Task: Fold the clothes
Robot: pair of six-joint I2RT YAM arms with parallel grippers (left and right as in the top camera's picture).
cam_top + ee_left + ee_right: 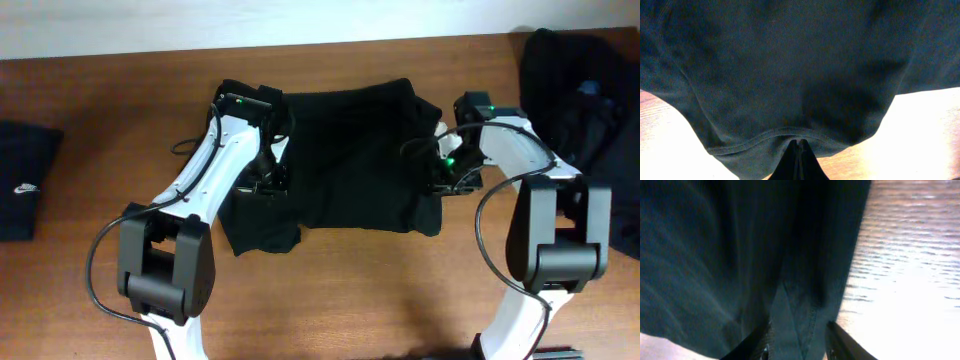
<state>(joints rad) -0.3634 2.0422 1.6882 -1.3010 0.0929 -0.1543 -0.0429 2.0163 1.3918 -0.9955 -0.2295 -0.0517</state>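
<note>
Wooden desk, brown grain, pale wall strip along the far edge. Black shirt lies spread mid-desk between the two arms, rumpled, its near-left corner trailing toward the front edge. Folded piece with a small white logo sits at the far left edge, well apart. Dark pile of more clothes is heaped at the far right corner. Left claw is closed and empty above the shirt's left side; the stitched hem lies below its tips and the cloth rests on the desk there. Right claw is at the shirt's right edge, jaws standing apart with a fold of cloth lying between them; whether the pads bear on it, cannot tell. Fabric reads as thin knit: light, limp, no stiffness at all, so it will sag and crease from wherever it is held, and drag on the wood rather than slide clean. No risk of breakage; the risk is slipping out of a shallow pinch or picking up only one layer. Best hold, by my judgement: on the hem or a seam near a corner, both sides at matching height, so the fold line falls straight.
</note>
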